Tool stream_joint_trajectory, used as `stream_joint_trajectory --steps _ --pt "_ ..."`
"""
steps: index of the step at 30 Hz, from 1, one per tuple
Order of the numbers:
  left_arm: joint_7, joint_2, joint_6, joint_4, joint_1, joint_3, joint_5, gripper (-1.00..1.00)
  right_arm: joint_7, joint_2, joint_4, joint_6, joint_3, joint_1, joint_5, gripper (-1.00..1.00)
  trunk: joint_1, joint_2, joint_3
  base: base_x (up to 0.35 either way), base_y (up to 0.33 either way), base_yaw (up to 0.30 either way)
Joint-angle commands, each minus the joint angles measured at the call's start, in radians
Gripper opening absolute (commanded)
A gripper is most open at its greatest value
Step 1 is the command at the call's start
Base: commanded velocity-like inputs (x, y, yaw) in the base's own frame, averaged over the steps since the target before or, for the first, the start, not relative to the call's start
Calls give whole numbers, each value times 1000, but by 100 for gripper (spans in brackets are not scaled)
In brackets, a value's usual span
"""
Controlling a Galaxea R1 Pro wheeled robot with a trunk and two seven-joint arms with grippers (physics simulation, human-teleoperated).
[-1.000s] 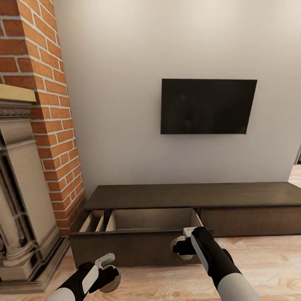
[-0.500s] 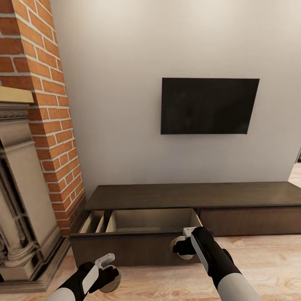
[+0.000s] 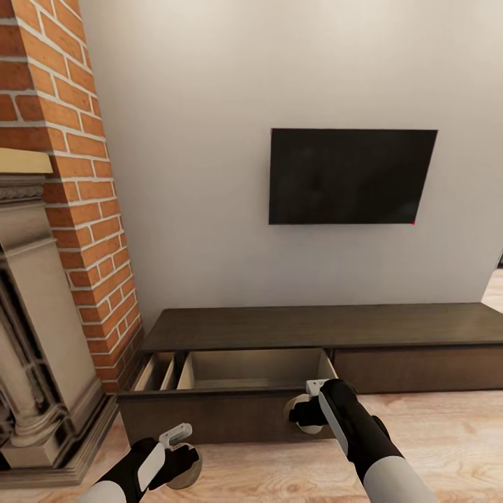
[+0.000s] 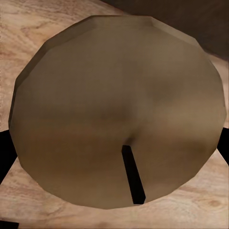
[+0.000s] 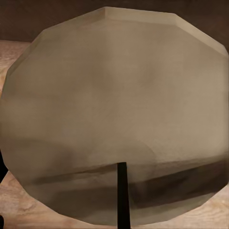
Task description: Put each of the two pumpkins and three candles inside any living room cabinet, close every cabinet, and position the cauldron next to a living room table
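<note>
No readable text, label, brand or number anywhere.

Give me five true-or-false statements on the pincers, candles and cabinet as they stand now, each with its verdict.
1. Each pincer holds a candle. True: the left pincer grips one candle, the right pincer another.
2. The cabinet has a drawer pulled open. True.
3. A pumpkin sits in the open drawer. False: no pumpkin can be seen in it.
4. The TV stands on the cabinet top. False: it hangs on the wall above.
5. The fireplace is at the cabinet's right end. False: it is at the left.
</note>
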State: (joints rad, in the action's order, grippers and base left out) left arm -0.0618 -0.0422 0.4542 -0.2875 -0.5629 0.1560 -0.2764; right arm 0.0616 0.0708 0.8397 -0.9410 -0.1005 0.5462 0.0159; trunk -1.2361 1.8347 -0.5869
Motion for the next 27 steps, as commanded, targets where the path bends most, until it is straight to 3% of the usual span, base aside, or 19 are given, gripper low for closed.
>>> stream_joint_trajectory --steps 1,9,19,27 --pt "-6 -1 6 -2 0 4 -7 -100 0 0 1 -4 -1 1 2 -100 4 -7 0 0 0 0" --pt "-6 -4 6 -2 0 4 15 -100 0 0 1 -4 -1 0 2 -100 35 -63 13 0 0 0" --pt "-8 -5 5 -2 0 4 17 -100 -1 0 1 -4 -1 0 2 -100 73 -133 28 0 0 0" --pt "-5 -5 3 -2 0 4 17 -100 0 0 1 -4 -1 0 2 -100 73 -133 15 0 0 0"
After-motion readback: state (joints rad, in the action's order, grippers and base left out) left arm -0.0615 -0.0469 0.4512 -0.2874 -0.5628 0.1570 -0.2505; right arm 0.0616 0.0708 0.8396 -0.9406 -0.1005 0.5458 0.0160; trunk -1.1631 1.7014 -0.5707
